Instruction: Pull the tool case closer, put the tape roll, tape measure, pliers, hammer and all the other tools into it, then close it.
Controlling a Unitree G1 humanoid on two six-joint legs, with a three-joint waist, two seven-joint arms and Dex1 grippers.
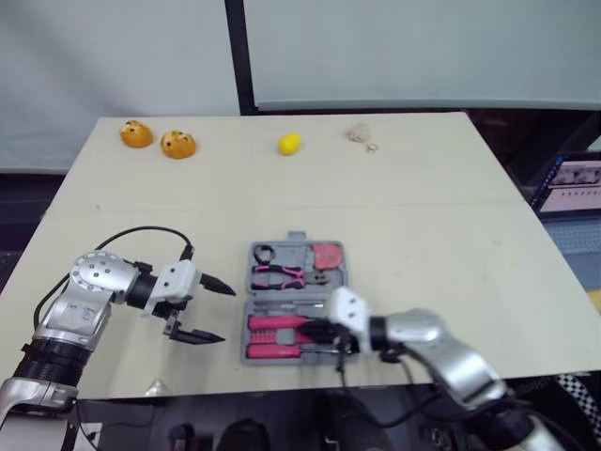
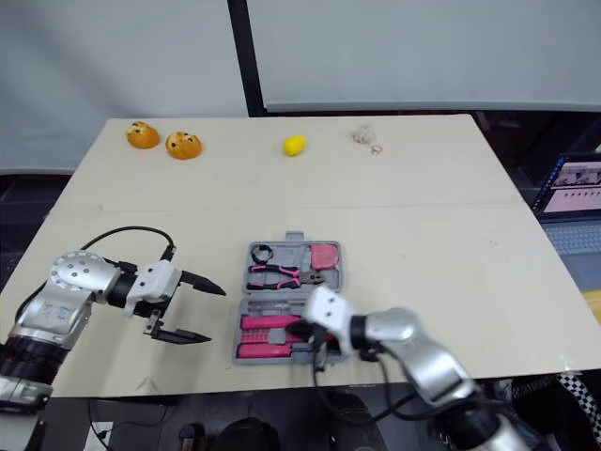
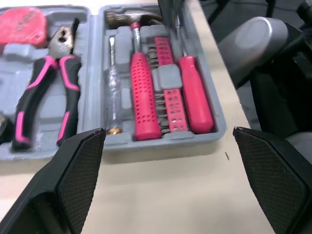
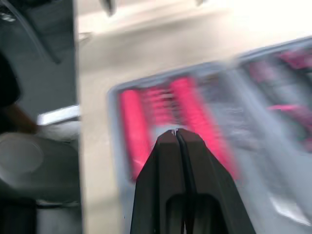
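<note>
The grey tool case (image 1: 297,303) lies open near the table's front edge. Its far half holds the black tape roll (image 1: 263,253), the red tape measure (image 1: 327,255) and the pink-handled pliers (image 1: 278,275). The near half holds the pink hammer (image 3: 142,93), a red-handled screwdriver (image 3: 194,92) and a bit set (image 3: 169,97). My left gripper (image 1: 213,312) hangs open above the table just left of the case, fingers pointing at it. Over the near half's right end is my right gripper (image 1: 315,331), its fingers (image 4: 177,146) pressed together with nothing between them.
Two orange toys (image 1: 157,139) sit at the table's far left. A yellow lemon-like object (image 1: 289,143) and a small beige object (image 1: 360,133) lie along the far edge. A laptop (image 1: 575,183) stands off the table to the right.
</note>
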